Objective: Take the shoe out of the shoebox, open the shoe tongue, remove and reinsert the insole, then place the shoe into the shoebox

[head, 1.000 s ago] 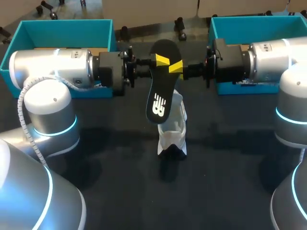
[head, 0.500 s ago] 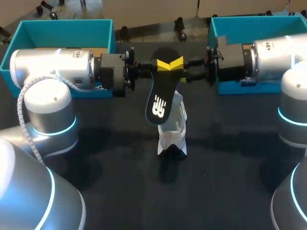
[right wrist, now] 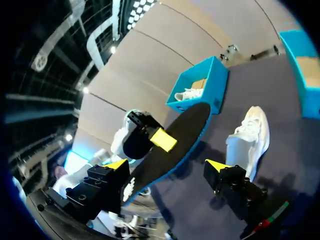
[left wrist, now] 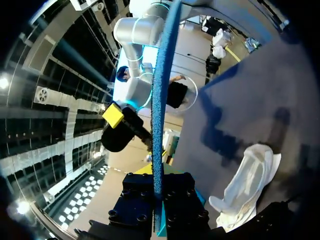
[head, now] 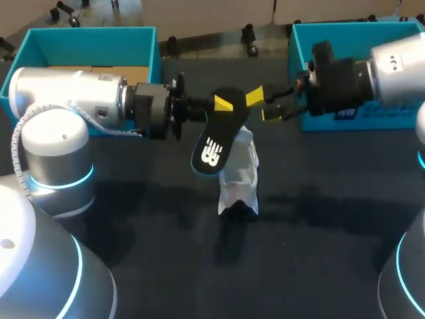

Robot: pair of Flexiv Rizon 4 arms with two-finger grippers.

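A black insole (head: 214, 136) with a white logo hangs in the air over the middle of the table, and my left gripper (head: 224, 104) is shut on its upper end. In the left wrist view the insole (left wrist: 159, 115) shows edge-on, running out from between the fingers of the left gripper (left wrist: 157, 197). My right gripper (head: 262, 105) stands open just right of the insole, not touching it. In the right wrist view the insole (right wrist: 172, 145) lies ahead of the open right gripper (right wrist: 167, 166). The white shoe (head: 239, 174) stands on the table under the insole.
A teal shoebox (head: 86, 41) stands at the back left behind my left arm, with another white shoe (right wrist: 190, 93) inside it. A second teal box (head: 345, 33) is at the back right under my right arm. Dark tabletop (head: 199, 266) stretches in front of the shoe.
My right gripper has opened, let go of the insole and drawn back to the right. The left gripper keeps hold of the insole, which has dropped a little and swung left.
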